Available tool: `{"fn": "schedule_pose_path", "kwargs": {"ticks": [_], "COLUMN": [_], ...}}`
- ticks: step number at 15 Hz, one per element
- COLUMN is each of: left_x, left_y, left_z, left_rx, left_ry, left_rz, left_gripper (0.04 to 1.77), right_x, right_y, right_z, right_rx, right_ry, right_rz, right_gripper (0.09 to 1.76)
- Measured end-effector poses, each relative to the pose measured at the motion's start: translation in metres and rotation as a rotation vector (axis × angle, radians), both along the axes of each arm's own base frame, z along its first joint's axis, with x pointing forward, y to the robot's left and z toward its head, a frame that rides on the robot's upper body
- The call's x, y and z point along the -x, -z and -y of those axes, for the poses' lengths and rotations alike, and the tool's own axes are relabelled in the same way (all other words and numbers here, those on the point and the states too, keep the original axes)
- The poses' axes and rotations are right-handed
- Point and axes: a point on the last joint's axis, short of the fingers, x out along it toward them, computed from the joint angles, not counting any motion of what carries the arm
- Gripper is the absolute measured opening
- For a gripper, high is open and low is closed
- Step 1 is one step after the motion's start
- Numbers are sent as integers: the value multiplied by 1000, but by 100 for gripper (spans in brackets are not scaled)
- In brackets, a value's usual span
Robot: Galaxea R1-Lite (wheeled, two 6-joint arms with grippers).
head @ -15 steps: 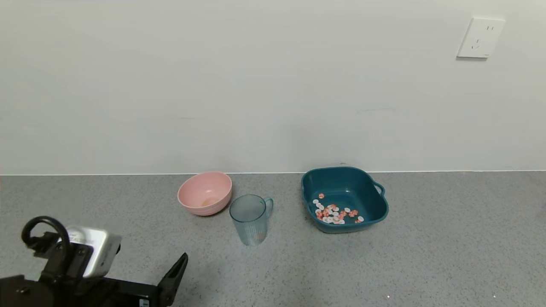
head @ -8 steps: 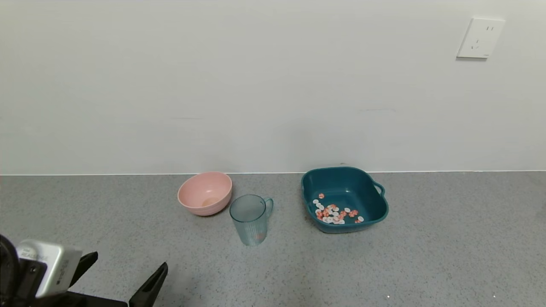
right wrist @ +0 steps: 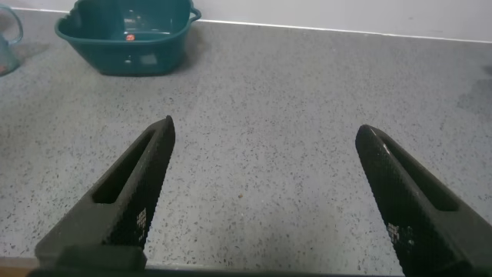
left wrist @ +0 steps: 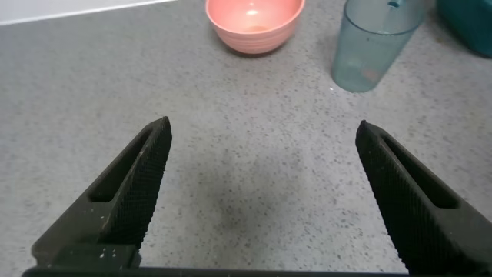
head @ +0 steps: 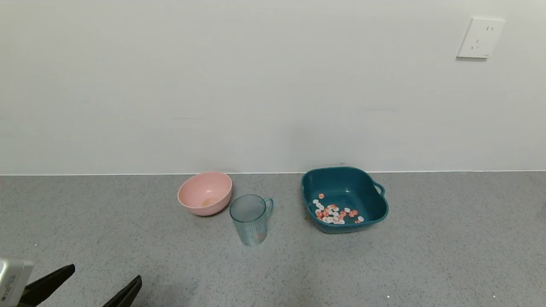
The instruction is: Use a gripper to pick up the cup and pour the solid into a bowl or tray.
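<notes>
Change: left gripper (head: pixel 81 285) has withdrawn toward the near left corner since the earlier frames; cup, bowl and tray are unmoved.
Left gripper: fingers spread wide apart, holding nothing, well above the countertop (head: pixel 448 238).
Cup (head: pixel 250 218): upright on the countertop, far and to the right of the left gripper, well apart from it; handle points right.
Tray (head: pixel 375 211): right of the cup, near the wall; the solid (head: pixel 335 212) lies scattered on its floor.
Pink bowl (head: pixel 205 192): just left of the cup, slightly farther.
Left wrist view: cup (left wrist: pixel 373 42) and pink bowl (left wrist: pixel 254 21) beyond the open fingers (left wrist: pixel 131 192).
Right wrist view: right gripper (right wrist: pixel 265 196), unseen from the head, fingers wide apart; tray (right wrist: pixel 127 35) well beyond.
</notes>
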Motion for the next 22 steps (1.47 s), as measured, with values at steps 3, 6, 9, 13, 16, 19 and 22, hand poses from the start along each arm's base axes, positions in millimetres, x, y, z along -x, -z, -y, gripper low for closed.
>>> {"fn": "schedule_pose_path", "kwargs": {"ticks": [3, 6, 9, 13, 16, 19, 22], "left_x": [4, 18, 38, 64, 76, 87, 98], "left_y": [0, 4, 14, 25, 28, 34, 44], "left_z": [-16, -29, -37, -41, -41, -40, -39], "left_rx": [55, 64, 78, 103, 112, 123, 113], "left_ry": [56, 97, 100, 115, 108, 153, 161], "left_rz": [3, 44, 31, 47, 90, 112, 157], "left_gripper": [172, 172, 172, 172, 172, 172, 172], "right_x": [0, 0, 0, 0, 0, 0, 0], "right_y": [0, 0, 0, 0, 0, 0, 0], "right_z": [0, 0, 0, 0, 0, 0, 0], "right_rx": [0, 0, 0, 0, 0, 0, 0], "right_ry": [0, 0, 0, 0, 0, 0, 0], "right_rz": [0, 0, 0, 0, 0, 0, 0], "right_gripper": [171, 171, 171, 171, 171, 171, 171]}}
